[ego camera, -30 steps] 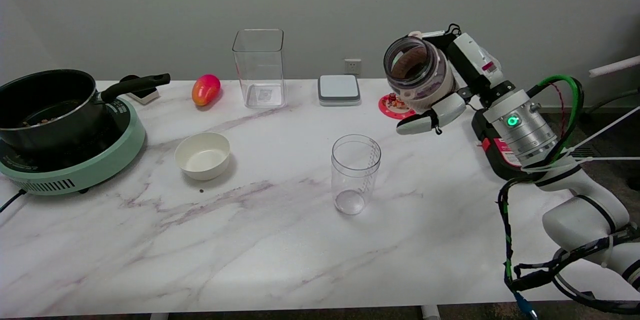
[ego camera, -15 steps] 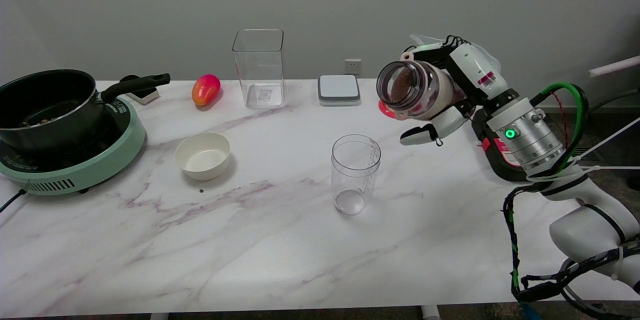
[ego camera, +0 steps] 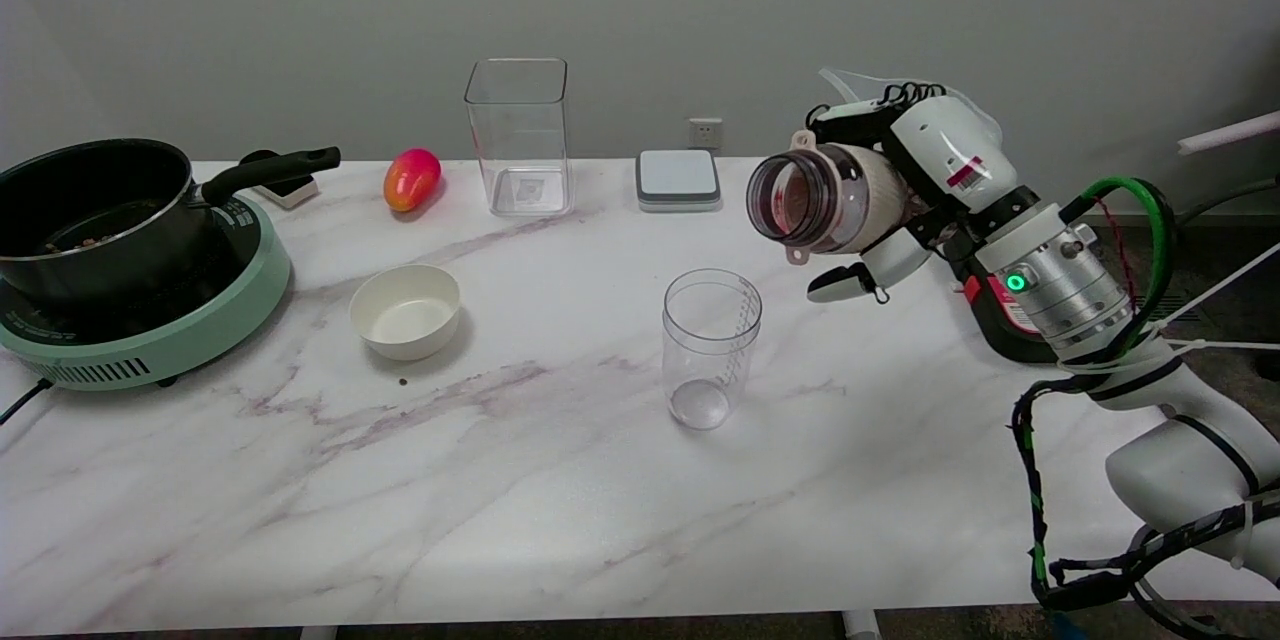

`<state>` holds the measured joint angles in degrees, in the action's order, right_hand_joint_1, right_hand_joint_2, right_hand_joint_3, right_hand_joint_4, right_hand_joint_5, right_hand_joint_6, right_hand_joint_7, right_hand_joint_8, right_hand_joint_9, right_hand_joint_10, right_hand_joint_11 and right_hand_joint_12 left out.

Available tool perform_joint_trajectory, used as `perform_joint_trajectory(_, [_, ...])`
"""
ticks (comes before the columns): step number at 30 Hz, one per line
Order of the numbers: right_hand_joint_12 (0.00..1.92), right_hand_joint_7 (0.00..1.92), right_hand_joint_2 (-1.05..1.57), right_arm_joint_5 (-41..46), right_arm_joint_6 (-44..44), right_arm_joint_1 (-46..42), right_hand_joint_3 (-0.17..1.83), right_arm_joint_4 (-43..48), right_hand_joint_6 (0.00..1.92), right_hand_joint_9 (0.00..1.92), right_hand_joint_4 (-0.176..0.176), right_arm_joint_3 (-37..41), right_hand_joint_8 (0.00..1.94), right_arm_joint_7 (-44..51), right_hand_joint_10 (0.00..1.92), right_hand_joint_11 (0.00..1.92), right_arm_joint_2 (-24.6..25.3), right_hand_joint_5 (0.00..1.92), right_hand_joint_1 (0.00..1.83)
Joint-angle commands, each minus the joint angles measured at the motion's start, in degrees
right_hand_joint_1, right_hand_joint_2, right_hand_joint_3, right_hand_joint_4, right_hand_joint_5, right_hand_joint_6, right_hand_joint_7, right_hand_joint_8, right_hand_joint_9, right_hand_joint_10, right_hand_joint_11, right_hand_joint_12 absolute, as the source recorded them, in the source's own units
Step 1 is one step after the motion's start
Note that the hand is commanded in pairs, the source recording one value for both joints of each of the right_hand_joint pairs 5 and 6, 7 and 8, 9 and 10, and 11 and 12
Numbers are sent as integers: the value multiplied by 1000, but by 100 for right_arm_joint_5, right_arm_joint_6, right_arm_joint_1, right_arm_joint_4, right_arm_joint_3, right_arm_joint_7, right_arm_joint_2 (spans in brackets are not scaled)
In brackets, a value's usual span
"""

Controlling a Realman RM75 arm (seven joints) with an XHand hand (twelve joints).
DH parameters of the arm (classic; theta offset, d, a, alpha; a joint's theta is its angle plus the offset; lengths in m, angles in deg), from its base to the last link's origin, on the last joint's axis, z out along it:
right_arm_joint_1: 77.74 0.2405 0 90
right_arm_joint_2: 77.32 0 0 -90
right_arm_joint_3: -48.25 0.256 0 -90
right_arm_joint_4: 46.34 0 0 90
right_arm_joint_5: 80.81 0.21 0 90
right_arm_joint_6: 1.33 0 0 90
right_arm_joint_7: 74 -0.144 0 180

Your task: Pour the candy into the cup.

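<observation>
1. Head view: the right hand (ego camera: 905,185) grips a clear candy jar (ego camera: 825,197) in the air above the desk's far right part, fingers wrapped over the top and back of the jar and one finger reaching out beneath it.
2. Over the last second the jar has swung down from a raised, partly upturned pose to lying nearly level, and it has come lower and toward the cup (ego camera: 710,348).
3. The wrist has rolled along with it; the desk's other things have not moved.
4. I read this as the tilt that leads into the pour: nothing has left the jar yet, and the cup is empty.
5. The jar's long axis now runs roughly level, from the hand at the right toward the desk's left edge, with a slight lean toward the near edge.
6. Its open mouth (ego camera: 785,199) faces left and a little toward the camera; dark candy shows inside, sitting back in the jar's body.
7. The mouth is higher than the cup's rim, beyond it and to its right, so not yet over the opening.
8. The cup stands upright near the desk's middle, well apart from the white bowl (ego camera: 405,310) to its left.
9. My judgement: the mouth must travel further over the cup before tipping more, or candy will land on the desk (ego camera: 520,500).
</observation>
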<state>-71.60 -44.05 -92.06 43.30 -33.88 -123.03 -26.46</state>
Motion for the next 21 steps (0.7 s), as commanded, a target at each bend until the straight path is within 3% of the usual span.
perform_joint_trajectory(1, [1431, 1829, 1394, -95, -39, 150, 326, 39, 1773, 1599, 0, -264, 1829, 514, 1599, 1431, -91, 1773, 1405])
perform_joint_trajectory(21, [1387, 1812, 1307, -1001, 495, 465, 383, 72, 1756, 1573, 0, -384, 1812, 506, 1573, 1387, -207, 1756, 1448])
